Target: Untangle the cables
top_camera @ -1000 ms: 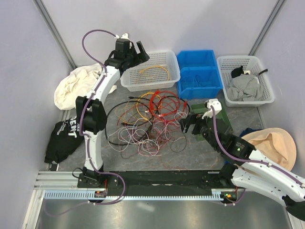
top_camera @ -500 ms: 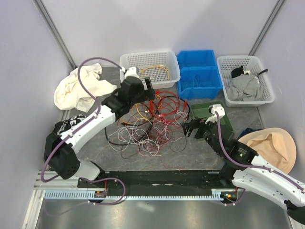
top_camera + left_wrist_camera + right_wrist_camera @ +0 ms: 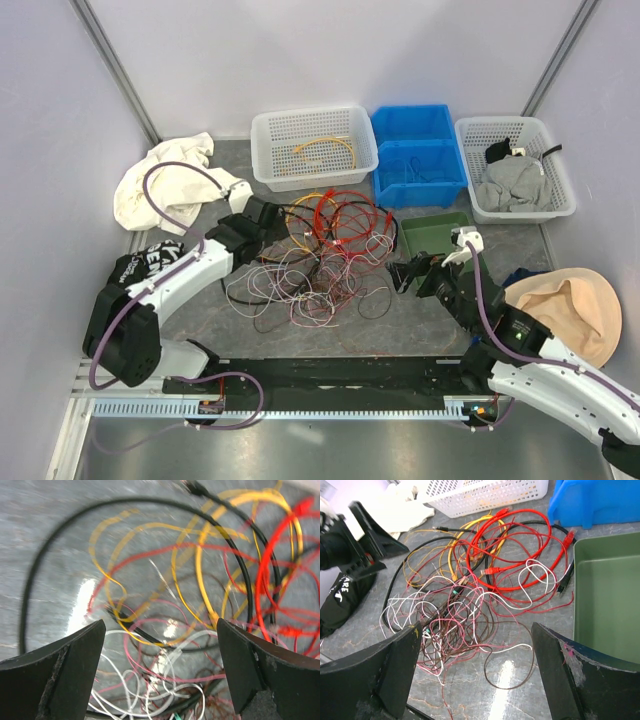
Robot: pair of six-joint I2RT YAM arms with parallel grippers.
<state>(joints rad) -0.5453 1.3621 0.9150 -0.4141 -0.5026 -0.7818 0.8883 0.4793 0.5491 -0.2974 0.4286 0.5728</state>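
Observation:
The cables lie in a tangled heap of red, orange, yellow, black, white and pink loops in the middle of the table. My left gripper hangs low over the heap's left side, open and empty; the left wrist view shows yellow, black and white wires between its jaws. My right gripper is open and empty just right of the heap; the right wrist view shows the cables ahead of it. One yellow cable lies in the white basket.
A blue bin and a second white basket with grey cloth stand at the back right. A green tray sits beside my right gripper. White cloth, a black bag and a tan hat lie at the sides.
My left arm has swung down from above the white basket to low over the heap's left side. My right gripper has drawn slightly back toward me.

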